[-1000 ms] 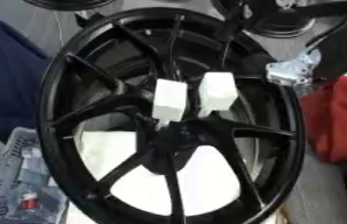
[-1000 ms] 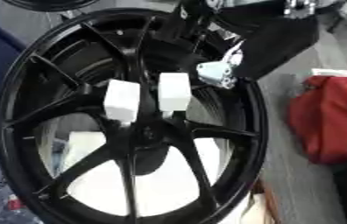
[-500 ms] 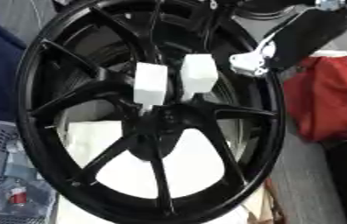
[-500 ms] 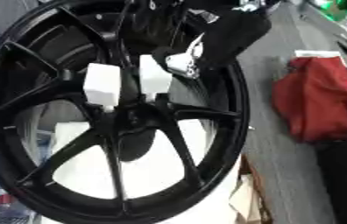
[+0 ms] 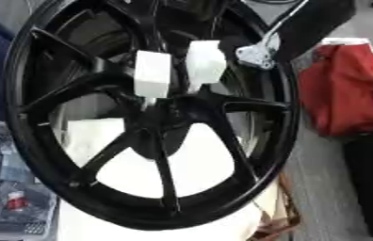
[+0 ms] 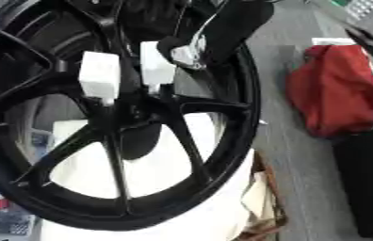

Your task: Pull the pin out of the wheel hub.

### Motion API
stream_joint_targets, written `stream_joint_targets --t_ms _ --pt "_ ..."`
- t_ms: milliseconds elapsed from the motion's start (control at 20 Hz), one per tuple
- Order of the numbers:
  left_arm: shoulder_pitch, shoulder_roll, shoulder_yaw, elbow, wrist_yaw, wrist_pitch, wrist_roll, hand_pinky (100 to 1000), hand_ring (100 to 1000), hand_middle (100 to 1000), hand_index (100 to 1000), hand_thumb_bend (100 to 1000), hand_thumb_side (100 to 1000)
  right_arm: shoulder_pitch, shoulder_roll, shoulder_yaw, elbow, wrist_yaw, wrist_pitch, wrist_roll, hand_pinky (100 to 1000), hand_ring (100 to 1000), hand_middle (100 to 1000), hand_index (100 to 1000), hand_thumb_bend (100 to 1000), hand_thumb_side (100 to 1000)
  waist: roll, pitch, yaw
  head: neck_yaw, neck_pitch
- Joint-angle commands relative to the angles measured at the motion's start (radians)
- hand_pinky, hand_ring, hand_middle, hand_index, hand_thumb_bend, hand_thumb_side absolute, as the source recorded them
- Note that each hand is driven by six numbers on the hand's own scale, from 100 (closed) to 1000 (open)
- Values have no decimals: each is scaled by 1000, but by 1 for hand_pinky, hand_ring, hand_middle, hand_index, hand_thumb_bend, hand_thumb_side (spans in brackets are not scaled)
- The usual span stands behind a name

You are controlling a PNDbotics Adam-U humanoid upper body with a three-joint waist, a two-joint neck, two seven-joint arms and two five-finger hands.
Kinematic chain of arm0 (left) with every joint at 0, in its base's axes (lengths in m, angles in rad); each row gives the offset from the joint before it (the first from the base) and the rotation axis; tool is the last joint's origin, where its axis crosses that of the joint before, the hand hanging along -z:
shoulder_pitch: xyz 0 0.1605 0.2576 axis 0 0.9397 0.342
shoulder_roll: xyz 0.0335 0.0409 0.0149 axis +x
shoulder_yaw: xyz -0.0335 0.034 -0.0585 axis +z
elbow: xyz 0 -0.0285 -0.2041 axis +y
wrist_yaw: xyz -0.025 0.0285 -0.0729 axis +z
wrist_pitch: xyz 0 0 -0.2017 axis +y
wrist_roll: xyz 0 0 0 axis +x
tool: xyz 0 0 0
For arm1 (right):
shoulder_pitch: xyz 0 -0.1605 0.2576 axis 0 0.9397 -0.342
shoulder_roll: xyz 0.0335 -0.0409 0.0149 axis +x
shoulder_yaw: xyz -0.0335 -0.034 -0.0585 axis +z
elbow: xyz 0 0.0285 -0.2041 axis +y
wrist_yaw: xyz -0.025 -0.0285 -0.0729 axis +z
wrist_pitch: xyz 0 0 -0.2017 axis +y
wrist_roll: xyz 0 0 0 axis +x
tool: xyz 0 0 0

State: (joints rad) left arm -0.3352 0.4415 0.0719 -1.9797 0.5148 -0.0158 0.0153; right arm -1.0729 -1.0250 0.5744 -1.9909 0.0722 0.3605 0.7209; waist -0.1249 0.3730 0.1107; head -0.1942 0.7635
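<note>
Left eye view: right hand [image 5: 260,51] just beside two white pins [image 5: 153,74] on black wheel hub [image 5: 161,120]; finger state blurred, cannot tell.

Wheel hub [image 5: 153,127] top cut off by edge — right hand [image 6: 191,51] fingers blurred, unreadable.

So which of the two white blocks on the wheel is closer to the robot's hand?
The right white block. The right hand comes in from the upper right beside it; the left white block sits farther away.
</note>
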Motion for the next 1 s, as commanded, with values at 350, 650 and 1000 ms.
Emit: stream_joint_targets --t_ms 350,650,1000 --pt "-14 13 8 -20 4 6 -1 888 604 700 887 117 861 -10 -6 -5 -9 -43 0 14 923 881 857 975 100 360 5 -18 5 11 0" --pt "-16 10 9 -20 7 9 1 887 605 700 886 119 859 -6 -7 -6 -9 -71 -11 25 930 883 861 982 100 396 6 -20 1 16 6" --pt "-18 5 9 -20 15 12 1 886 605 701 886 121 859 11 -9 5 -9 -31 16 34 941 894 863 1000 100 370 9 -27 -2 8 7"
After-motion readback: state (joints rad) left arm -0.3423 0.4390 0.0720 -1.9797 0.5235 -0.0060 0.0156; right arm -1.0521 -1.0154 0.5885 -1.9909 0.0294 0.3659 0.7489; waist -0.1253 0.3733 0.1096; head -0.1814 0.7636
